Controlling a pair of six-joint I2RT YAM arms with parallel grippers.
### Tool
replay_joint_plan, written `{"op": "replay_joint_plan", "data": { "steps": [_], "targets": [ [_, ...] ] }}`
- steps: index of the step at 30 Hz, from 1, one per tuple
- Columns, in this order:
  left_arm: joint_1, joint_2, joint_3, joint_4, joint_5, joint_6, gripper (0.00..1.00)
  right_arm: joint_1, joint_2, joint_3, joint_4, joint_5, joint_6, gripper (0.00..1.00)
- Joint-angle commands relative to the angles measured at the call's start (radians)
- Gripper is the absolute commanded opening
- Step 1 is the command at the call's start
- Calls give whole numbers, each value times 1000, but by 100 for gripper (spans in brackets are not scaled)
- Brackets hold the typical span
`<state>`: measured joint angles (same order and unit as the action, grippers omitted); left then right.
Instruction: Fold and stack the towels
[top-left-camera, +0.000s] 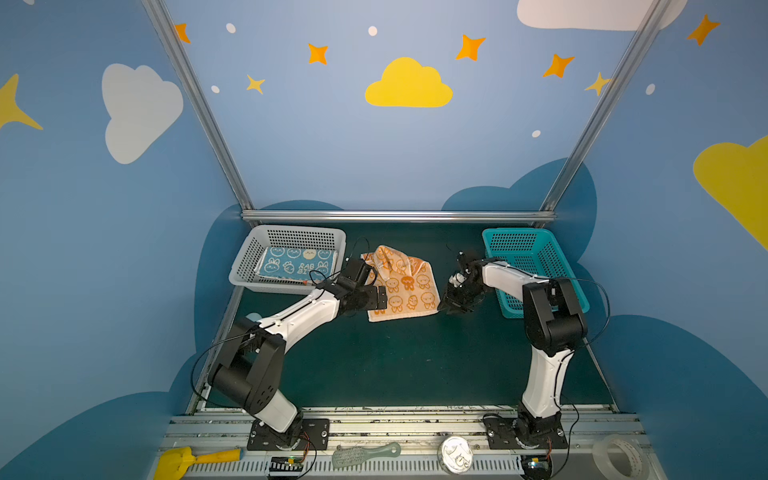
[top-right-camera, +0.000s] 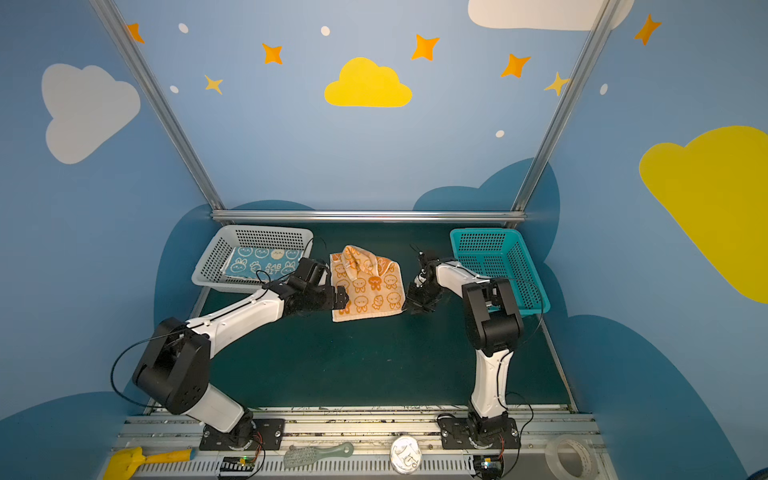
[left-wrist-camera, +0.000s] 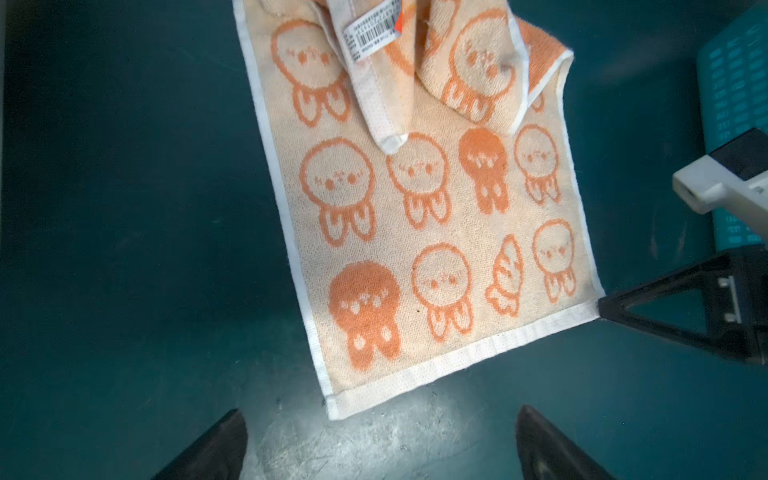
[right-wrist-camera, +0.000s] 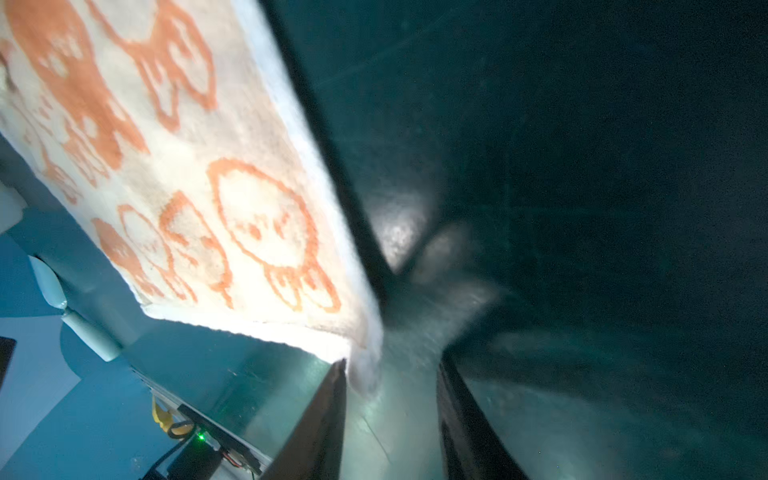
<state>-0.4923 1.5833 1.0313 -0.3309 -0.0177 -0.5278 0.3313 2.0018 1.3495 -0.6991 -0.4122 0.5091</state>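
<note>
R claw (right-wrist-camera: 390, 365): jaws part-way apart, tips low at the desk (top-left-camera: 415, 365). Near-right corner of the orange-and-cream terry towel w/ rabbit print (top-left-camera: 405, 286) sits in the gap against one finger. Not pinched, as far as I can see.
L claw (left-wrist-camera: 380, 415): jaws wide apart, nothing in them, hanging over the towel's near-left corner.

Item 1: orange towel, qty 1.
- Loc: mid desk toward back edge, btwn the two baskets.
- Near half lies flat. Far half is bunched and flopped over itself, white barcode tag (left-wrist-camera: 372, 35) showing.
- Handling (my guess): light, soft, limp, so it'll sag and drag if I lift one corner only. Terry nap should grip OK. Not slippery, not fragile.
- Best hold: white hemmed border (left-wrist-camera: 465, 357) at the two near corners, one per claw, pinched low against the desk.

Item 2: blue terry towel w/ cream rabbits and "RABBIT" lettering (top-left-camera: 297, 264), qty 1.
- Loc: folded flat inside white perforated plastic basket (top-left-camera: 249, 257), back-left corner of desk.

Item 3: teal perforated plastic basket (top-left-camera: 517, 241), qty 1.
- Loc: back-right corner of desk. No towel seen in it.

Totals in view: towels 2, baskets 2, claws 2.
</note>
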Motion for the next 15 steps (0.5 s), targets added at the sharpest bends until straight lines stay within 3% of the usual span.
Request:
{"op": "replay_joint_plan", "data": {
  "steps": [1, 4, 15],
  "targets": [
    [-11, -28, -13, 7, 1, -27, 100, 12, 30, 30, 7, -2, -9, 33],
    [-16, -32, -22, -18, 3, -24, 100, 18, 44, 41, 9, -10, -10, 30],
    [-15, 28, 5, -162, 1, -14, 100, 46, 73, 40, 29, -33, 0, 0]
  ]
}}
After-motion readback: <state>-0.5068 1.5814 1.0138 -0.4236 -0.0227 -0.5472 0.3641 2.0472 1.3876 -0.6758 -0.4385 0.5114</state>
